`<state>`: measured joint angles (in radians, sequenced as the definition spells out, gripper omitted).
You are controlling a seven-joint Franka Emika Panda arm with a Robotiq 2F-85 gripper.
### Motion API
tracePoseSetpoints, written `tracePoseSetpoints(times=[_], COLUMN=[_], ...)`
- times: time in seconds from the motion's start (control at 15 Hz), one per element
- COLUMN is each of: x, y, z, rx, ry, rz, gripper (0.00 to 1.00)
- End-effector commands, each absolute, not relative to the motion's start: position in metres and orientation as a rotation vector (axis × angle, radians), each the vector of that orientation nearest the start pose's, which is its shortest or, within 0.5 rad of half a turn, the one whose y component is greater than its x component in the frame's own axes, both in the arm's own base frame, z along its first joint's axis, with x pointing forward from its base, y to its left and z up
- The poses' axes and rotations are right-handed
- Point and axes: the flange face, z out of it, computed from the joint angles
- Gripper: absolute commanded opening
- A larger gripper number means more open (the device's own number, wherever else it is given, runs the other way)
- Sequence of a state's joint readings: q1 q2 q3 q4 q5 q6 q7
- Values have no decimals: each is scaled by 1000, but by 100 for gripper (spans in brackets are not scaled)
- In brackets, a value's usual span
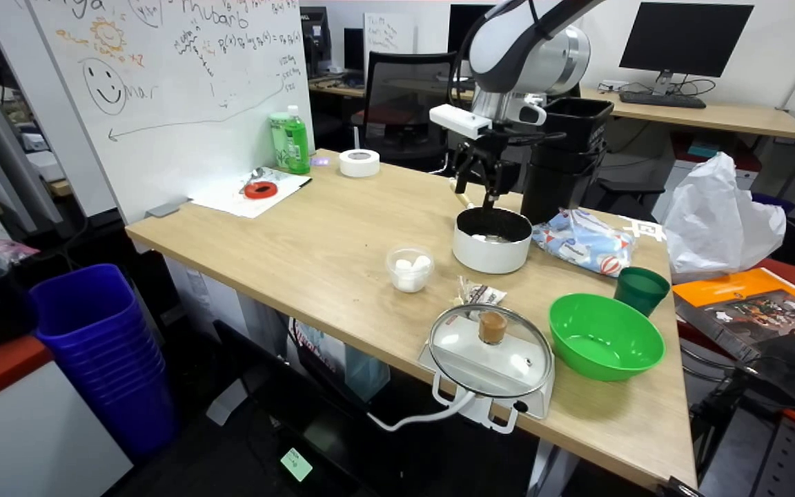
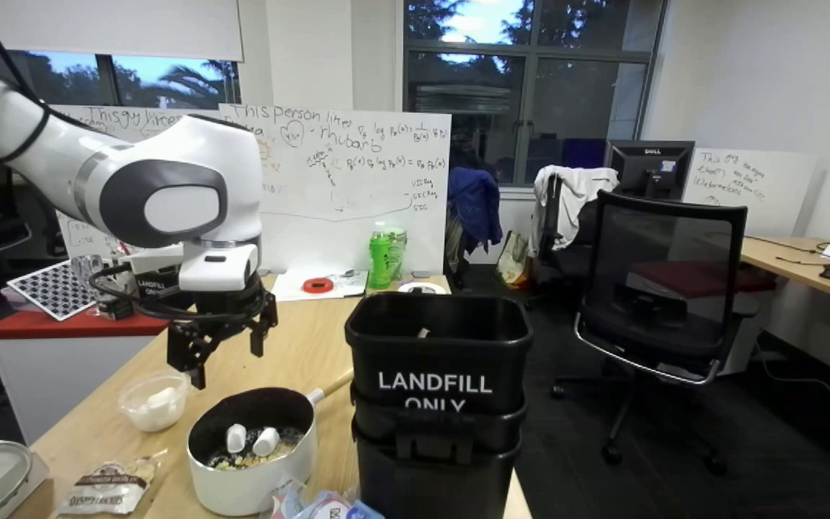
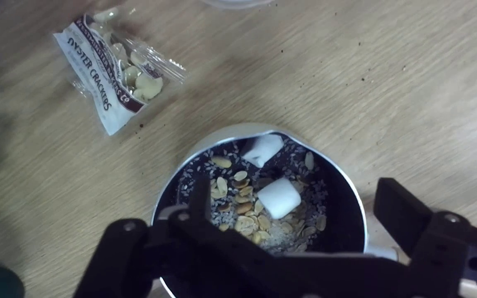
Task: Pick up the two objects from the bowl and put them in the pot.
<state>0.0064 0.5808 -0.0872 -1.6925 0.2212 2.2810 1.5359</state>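
White cylindrical marshmallows (image 3: 280, 199): two in round silvery-white metal pot (image 2: 238, 491), more in small clear plastic bowl (image 2: 132, 411) near pot.
Marshmallow grip: likely light, squashy (pinch mid-sides gently).
Black gripper (image 2: 228, 365): jaws wide, empty, over pot.

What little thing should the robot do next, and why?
I'd probably lift the gripper straight up from over the white pot. Its fingers stand wide apart, gripping nothing, and two marshmallows lie in the pot, matching the count asked for. The small plastic bowl holds more, but the task names only two. I can't tell if the pot's two came from there.
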Motion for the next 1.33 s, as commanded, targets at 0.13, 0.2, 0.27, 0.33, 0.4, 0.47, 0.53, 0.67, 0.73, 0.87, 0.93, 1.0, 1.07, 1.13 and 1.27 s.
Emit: tracePoseSetpoints(times=[0.13,0.2,0.27,0.33,0.4,0.47,0.53,0.67,0.73,0.87,0.93,1.0,1.07,1.13,1.27], x=[658,654,650,646,640,653,651,651,651,651,651,651,651,651,651], y=[-8,-4,0,2,6,6,7,7,7,6,6,6,6,6,6], z=[274,274,275,275,275,271,271,271,271,271,271,271,271,271,271], rx=[-2264,-2309,-2345,-2386,-2415,-2377,-2385,-2382,-2382,-2382,-2382,-2382,-2382,-2382,-2382], ry=[1970,1900,1837,1772,1695,1818,1801,1808,1809,1809,1809,1809,1809,1809,1809], rz=[94,113,131,146,191,160,165,164,163,163,163,163,163,163,163], gripper=[100,100,100,100,100,100,100,100,100,100,100,100,100,100,100])
